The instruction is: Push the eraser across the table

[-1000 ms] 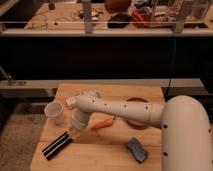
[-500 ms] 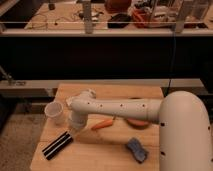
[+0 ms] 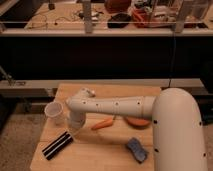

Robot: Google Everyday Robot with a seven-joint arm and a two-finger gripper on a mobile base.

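Camera view: arm (image 3: 115,106) spans table (image 3: 100,156), pincer (image 3: 75,131) pointing down just beside eraser (image 3: 57,145).

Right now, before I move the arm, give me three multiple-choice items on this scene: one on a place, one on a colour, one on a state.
1. Where on the table does the eraser lie?
A. lower left corner in the camera view
B. far right corner
C. dead centre

2. What colour is the carrot-shaped piece?
A. green
B. orange
C. white

3. How does the cup stand?
A. on its side
B. upside down
C. upright

Answers:
1 A: the black bar lies at that corner, just left of the pincer, which hangs to the right of both cup and eraser.
2 B: it is plainly orange.
3 C: its open rim faces up.
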